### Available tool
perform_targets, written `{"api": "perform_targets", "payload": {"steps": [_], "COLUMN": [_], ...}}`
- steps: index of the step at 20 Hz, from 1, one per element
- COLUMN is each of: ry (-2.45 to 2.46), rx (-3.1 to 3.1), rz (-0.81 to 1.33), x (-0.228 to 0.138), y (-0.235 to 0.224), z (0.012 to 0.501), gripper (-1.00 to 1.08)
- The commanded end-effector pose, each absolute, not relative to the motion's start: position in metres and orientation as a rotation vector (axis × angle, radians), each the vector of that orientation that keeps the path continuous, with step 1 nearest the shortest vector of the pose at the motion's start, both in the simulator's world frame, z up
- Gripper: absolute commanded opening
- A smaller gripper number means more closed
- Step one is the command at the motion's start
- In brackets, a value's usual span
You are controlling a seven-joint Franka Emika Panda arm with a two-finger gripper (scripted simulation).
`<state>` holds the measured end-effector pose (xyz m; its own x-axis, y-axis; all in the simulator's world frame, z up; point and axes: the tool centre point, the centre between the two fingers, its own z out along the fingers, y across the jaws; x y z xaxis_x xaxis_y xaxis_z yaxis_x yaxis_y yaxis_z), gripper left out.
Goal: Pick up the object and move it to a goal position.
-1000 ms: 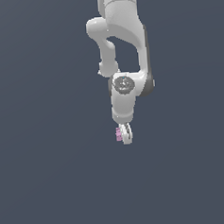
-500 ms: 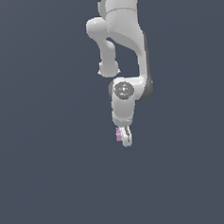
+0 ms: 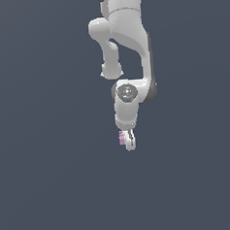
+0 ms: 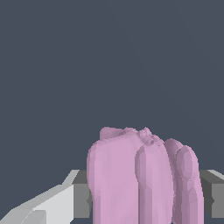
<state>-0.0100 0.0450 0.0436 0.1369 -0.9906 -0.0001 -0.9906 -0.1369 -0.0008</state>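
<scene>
I have the gripper [image 3: 129, 141] clamped on the object [image 3: 122, 137], transport step active; next I carry it to the goal, grip maintained.

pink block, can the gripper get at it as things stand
Yes, it looks that way: the pink block already sits between the fingers of the gripper, which appear closed on it. Nothing else shows near it in either view.
</scene>
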Motion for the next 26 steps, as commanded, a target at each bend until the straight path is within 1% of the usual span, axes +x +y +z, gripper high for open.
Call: {"api": "perform_targets", "payload": {"steps": [1, 6, 11, 26], "ry": [2.063, 2.064, 2.064, 2.067], "rx": [-2.368, -2.367, -2.367, -2.368], "rz": [-0.001, -0.001, -0.001, -0.002], "x": [-0.01, -0.007, -0.003, 0.017], "y": [0.045, 0.047, 0.05, 0.065], "z": [0.046, 0.065, 0.099, 0.253], "gripper": [-1.0, -1.0, -1.0, -1.0]}}
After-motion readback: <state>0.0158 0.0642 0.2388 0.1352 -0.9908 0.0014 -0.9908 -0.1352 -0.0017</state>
